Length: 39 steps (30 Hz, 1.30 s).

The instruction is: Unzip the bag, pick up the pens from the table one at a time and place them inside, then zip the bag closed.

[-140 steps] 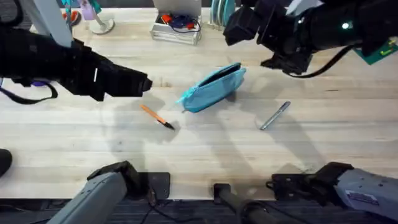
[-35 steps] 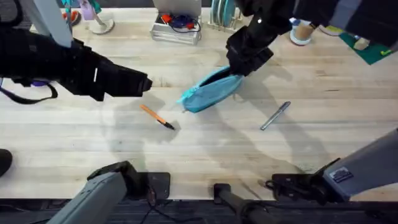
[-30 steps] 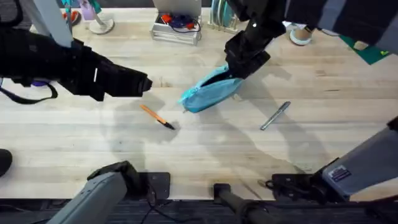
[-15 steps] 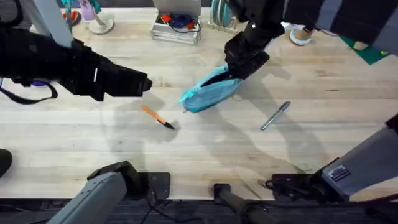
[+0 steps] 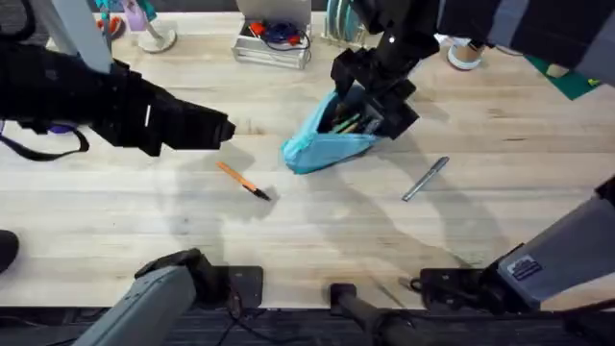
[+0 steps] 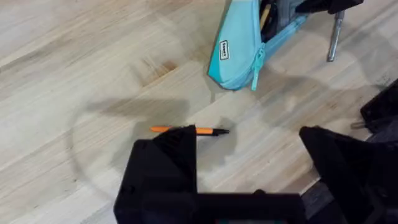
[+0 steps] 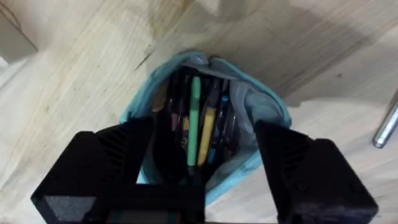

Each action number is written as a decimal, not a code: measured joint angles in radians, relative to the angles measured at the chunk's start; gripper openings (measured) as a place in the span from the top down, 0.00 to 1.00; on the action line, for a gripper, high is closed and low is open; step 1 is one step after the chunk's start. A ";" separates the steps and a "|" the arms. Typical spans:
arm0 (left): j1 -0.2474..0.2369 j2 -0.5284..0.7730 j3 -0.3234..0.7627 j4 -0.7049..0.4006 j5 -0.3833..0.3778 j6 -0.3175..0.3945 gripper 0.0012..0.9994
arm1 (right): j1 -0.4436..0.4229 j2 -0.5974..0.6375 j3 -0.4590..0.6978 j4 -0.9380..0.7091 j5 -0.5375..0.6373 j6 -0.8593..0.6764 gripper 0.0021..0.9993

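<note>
Wire basket [image 5: 272, 40] with cables, white lamp base [image 5: 157, 39], cup [image 5: 465, 53] along far edge of table [image 5: 317, 240].

Bag [image 5: 332, 139] mid-table, mouth gaping, several pens and pencils visible inside. Orange pen [image 5: 242, 181] lies on bare wood left of bag, apart from it. Silver pen [image 5: 425, 179] lies right of bag, apart.

Right hand [image 5: 370, 106] reaches in from far side, fingers spread wide astride bag's open end.

Left hand [image 5: 219, 130] hovers left of bag, above orange pen, fingers apart, holding nothing.
</note>
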 joint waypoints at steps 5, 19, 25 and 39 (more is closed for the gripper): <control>0.000 0.000 0.000 0.000 0.000 0.000 0.00 | 0.000 0.000 0.000 0.000 0.000 0.000 0.00; 0.000 0.000 0.000 -0.004 0.000 0.000 0.00 | -0.014 -0.002 0.051 -0.024 0.016 -0.075 0.00; 0.000 0.000 0.000 -0.004 0.000 0.000 0.00 | -0.035 -0.043 0.075 -0.028 0.062 -0.121 0.00; 0.000 0.000 0.000 -0.004 0.000 0.000 0.00 | -0.063 -0.136 0.108 -0.024 0.106 -0.489 0.00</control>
